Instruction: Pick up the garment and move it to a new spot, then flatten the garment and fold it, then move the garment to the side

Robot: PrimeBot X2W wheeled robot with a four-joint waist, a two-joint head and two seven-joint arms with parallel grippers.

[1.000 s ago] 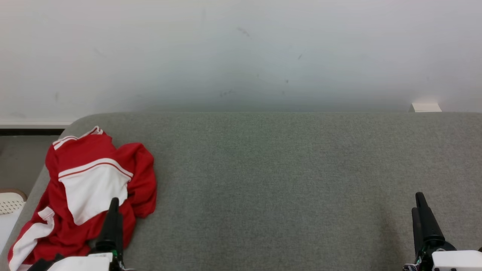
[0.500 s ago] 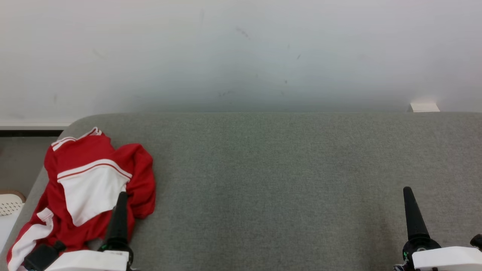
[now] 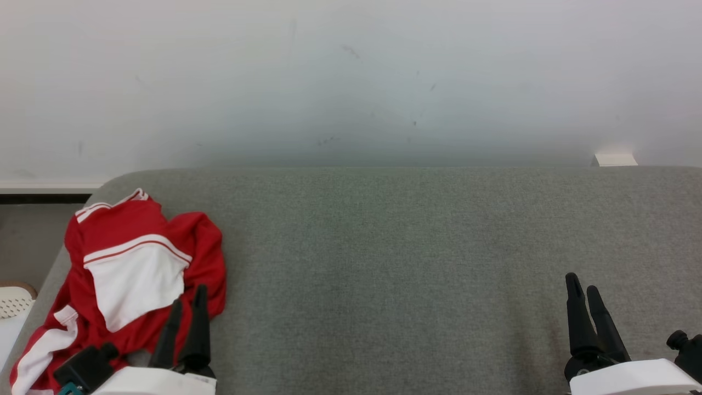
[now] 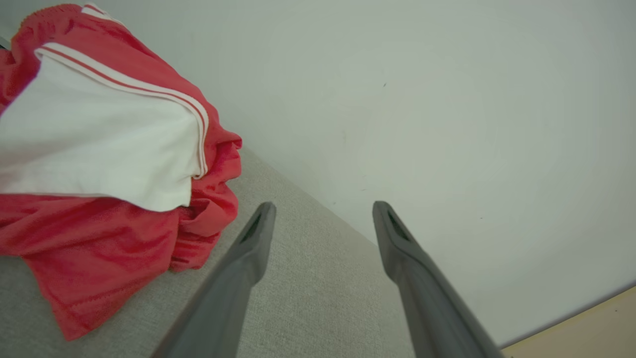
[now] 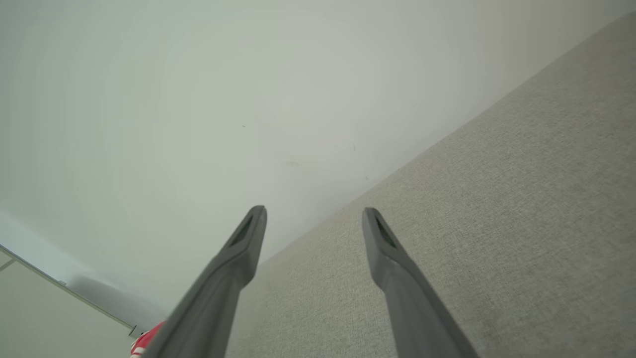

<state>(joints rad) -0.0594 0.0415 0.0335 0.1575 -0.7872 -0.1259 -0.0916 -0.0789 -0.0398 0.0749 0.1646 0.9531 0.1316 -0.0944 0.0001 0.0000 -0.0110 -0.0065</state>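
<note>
Garment (image 3: 131,269): bunched on tabletop (image 3: 395,263), at left end, spanning from rear-left corner toward near edge, reaching left edge.
Wall (image 3: 351,82): directly behind tabletop rear edge.
Left pincer (image 3: 188,299): at near edge, overlapping garment's lower right part in head view; gap to garment visible in left wrist view.
Right pincer (image 3: 582,285): at near edge, right end, well apart from garment.
Small block (image 3: 615,159): behind rear edge, far right, at wall.
Perforated basket (image 3: 13,299): off tabletop, beyond left edge, lower level.
</note>
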